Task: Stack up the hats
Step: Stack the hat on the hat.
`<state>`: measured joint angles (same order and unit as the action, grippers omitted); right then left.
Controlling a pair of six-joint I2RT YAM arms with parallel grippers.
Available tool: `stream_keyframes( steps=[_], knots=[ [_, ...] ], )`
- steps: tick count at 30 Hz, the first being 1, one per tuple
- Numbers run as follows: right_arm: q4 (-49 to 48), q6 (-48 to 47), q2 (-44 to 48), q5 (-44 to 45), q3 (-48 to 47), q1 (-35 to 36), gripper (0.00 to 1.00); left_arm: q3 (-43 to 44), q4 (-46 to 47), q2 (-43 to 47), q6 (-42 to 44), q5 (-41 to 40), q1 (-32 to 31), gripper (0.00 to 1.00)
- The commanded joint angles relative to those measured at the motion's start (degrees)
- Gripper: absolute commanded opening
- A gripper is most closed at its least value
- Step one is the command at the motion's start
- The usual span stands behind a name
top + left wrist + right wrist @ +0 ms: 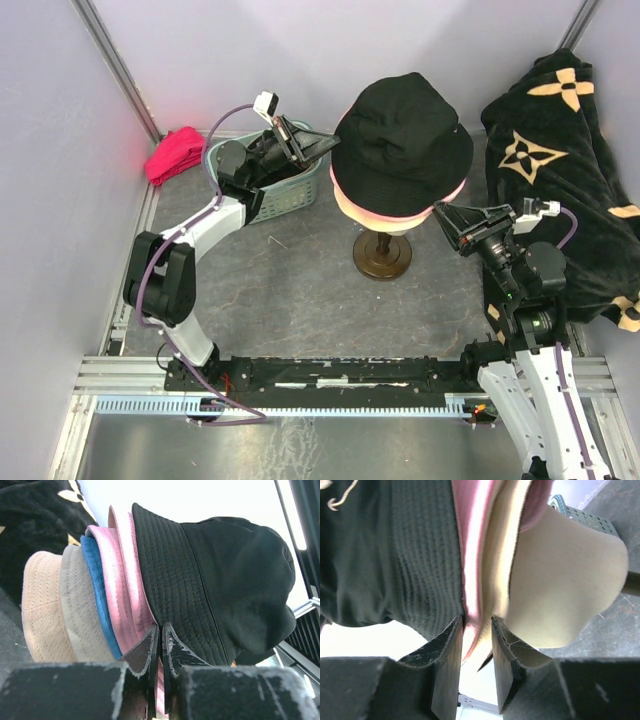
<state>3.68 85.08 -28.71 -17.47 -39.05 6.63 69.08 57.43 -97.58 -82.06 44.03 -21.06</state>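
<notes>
Overhead view, left to right: magenta cloth (175, 153) in the far left corner; teal basket (285, 200); left gripper (324, 146), reaching over the basket to the left brim of the hat stack. The stack sits on a stand (382, 255) at mid-table with the black hat (400, 140) on top.

Left wrist view, bottom of the stack to top: two tan hats (42, 605), blue hat (95, 580), two pink hats (122, 590), black hat (220, 580). The fingertips of the left gripper (161, 632) meet at the seam between the pink and black brims. The jaws are all but closed, and a sliver of pink fabric shows in the slit between them.

The right gripper (447, 222) is at the right brim. In its wrist view, the right gripper (476, 621) has its jaws narrowly parted. The edge of a pink hat (472, 540) hangs between them, with the cream hat (570, 580) just beside it. Whether the pads press the fabric cannot be told.

The large black cloth (570, 170) with beige flowers lies at far right.
</notes>
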Motion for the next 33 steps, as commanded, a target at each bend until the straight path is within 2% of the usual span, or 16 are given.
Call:
stream_keyframes(
  steps=[1,12,15,20,26,33],
  knots=[
    [6.33,-4.0,-1.28,1.02,-1.92,-0.04,0.37,-0.79,-0.5,-3.72,-3.15,3.17,0.87,0.1],
    [14.95,-8.59,2.89,5.08,-5.1,-0.04,0.37,-0.38,15.66,-5.63,-13.37,4.39,0.55,0.23],
    [17.26,-9.6,4.18,6.45,-5.8,-0.05,0.37,-0.92,17.27,-5.66,-14.6,4.04,0.58,0.24],
    [20.7,-11.84,5.14,7.83,-8.03,-0.07,0.39,-1.77,15.81,-4.75,-13.64,2.78,0.82,0.28],
    [25.55,-14.99,6.55,10.18,-11.11,-0.05,0.47,-4.3,11.77,-2.02,-10.81,0.58,2.12,0.31],
    [30.55,-18.8,6.33,12.65,-15.54,-0.05,0.51,-9.86,1.56,5.38,-4.5,-4.56,6.0,0.35]
  ],
)
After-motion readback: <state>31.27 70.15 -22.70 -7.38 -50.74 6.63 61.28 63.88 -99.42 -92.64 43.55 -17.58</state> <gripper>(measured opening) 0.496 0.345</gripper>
